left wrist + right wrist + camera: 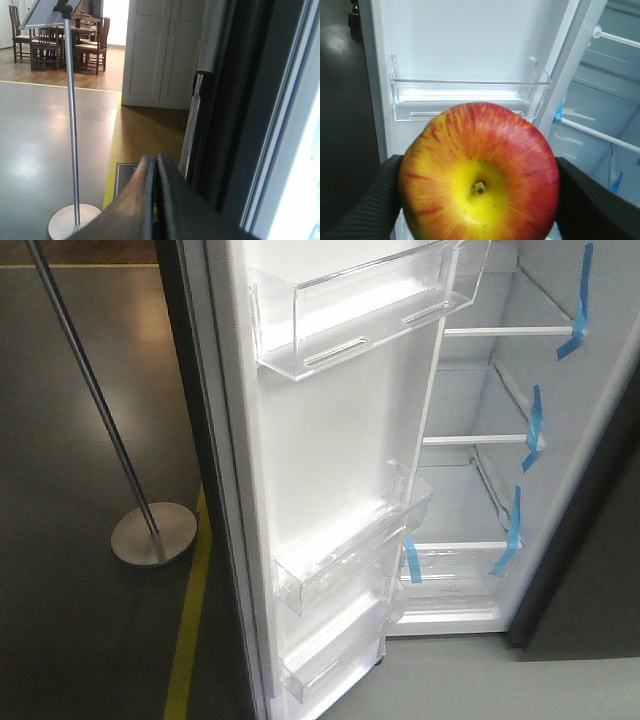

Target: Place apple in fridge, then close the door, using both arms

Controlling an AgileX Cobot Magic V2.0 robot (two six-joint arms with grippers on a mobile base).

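Grey floor (60, 540) at left; apple (479, 175) is gripped between right fingers (365, 212), facing open door (460, 40); fridge (607, 95) shelves lie ahead-right; left fingers (137, 205) are pressed together, empty.

The door (340, 440) stands open, left of the fridge (470, 390) interior; sign stand (153, 533) further left; apple (480, 172) before a door bin (470, 100).

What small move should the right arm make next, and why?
Probably swing the right tool rightward into the fridge. It grips the apple but faces the door and its clear bin; the white shelves lie off to the right.
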